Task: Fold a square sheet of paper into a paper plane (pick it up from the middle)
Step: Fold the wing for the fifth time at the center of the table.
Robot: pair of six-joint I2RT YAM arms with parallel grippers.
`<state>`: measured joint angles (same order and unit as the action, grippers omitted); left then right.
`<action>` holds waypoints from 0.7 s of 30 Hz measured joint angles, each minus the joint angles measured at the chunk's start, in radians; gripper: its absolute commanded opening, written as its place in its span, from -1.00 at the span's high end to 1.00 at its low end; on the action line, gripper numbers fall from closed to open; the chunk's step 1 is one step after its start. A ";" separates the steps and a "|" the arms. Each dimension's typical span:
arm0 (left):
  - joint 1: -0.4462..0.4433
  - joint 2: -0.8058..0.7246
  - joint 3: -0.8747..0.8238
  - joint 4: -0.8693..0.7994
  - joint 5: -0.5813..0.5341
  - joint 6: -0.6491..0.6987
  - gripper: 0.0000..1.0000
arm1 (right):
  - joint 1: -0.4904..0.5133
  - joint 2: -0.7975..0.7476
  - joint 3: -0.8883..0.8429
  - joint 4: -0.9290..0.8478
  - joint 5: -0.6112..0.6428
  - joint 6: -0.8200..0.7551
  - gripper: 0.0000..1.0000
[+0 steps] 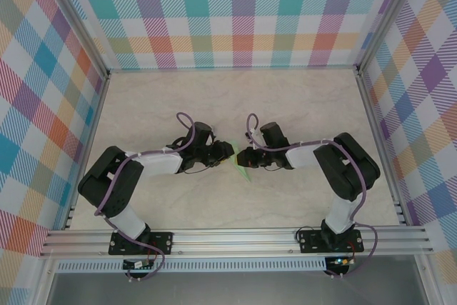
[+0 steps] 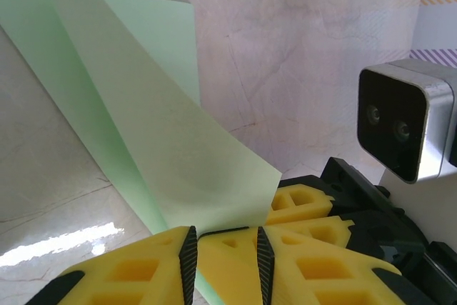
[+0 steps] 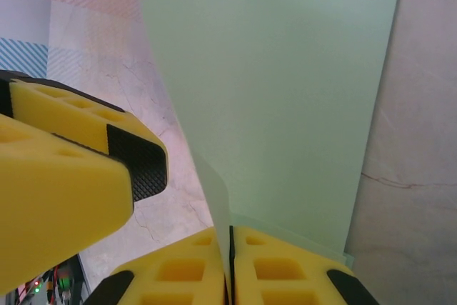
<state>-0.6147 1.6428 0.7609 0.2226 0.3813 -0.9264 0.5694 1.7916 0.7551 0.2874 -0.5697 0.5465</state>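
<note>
1. Paper sheet (image 1: 243, 172): pale mint green, plain. It is at mid-desk, raised between the two claw tips. From above, a small wedge of it pokes out below them.
2. Right wrist view: the paper sheet (image 3: 285, 91) rises as a broad panel straight out of the right claw (image 3: 230, 269), with its left edge curling. The fingers are pressed together and clamped on the sheet's lower edge.
3. Left wrist view: the paper sheet (image 2: 178, 141) shows in layers. A long strip slants from upper left down toward the left claw (image 2: 225, 258), with a wider panel behind it. The strip's lower end drops into the gap just beside the left-hand pad.
4. The left claw's black pads stand apart with a plain gap between them. I cannot tell whether either pad touches the paper. Fingers (image 2: 300, 201) of the right claw sit just beyond.
5. Seen from the right wrist, the left claw's fingers (image 3: 64, 105) sit near the sheet's left edge, with desk visible between.
6. Top view: left claw (image 1: 230, 155) and right claw (image 1: 241, 156) face each other, tips just beside one another.
7. Arms: each is bent at the elbow, with the upper link leaning outward from its base and the forearm reaching inward and low. They roughly mirror each other.
8. Desk (image 1: 300, 105): pale and marbled. Plaid walls (image 1: 228, 12) stand on three sides.
</note>
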 measured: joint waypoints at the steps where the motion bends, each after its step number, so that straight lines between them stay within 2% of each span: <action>1: 0.000 0.000 0.000 0.001 -0.001 0.000 0.40 | -0.002 0.007 0.006 -0.007 -0.006 0.000 0.84; 21: 0.000 0.025 -0.008 0.053 -0.027 0.004 0.46 | -0.029 0.085 0.098 -0.124 -0.110 0.016 0.85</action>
<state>-0.6151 1.6680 0.7532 0.2760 0.3546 -0.9222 0.5407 1.8767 0.8528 0.1638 -0.6796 0.5625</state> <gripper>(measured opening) 0.273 0.075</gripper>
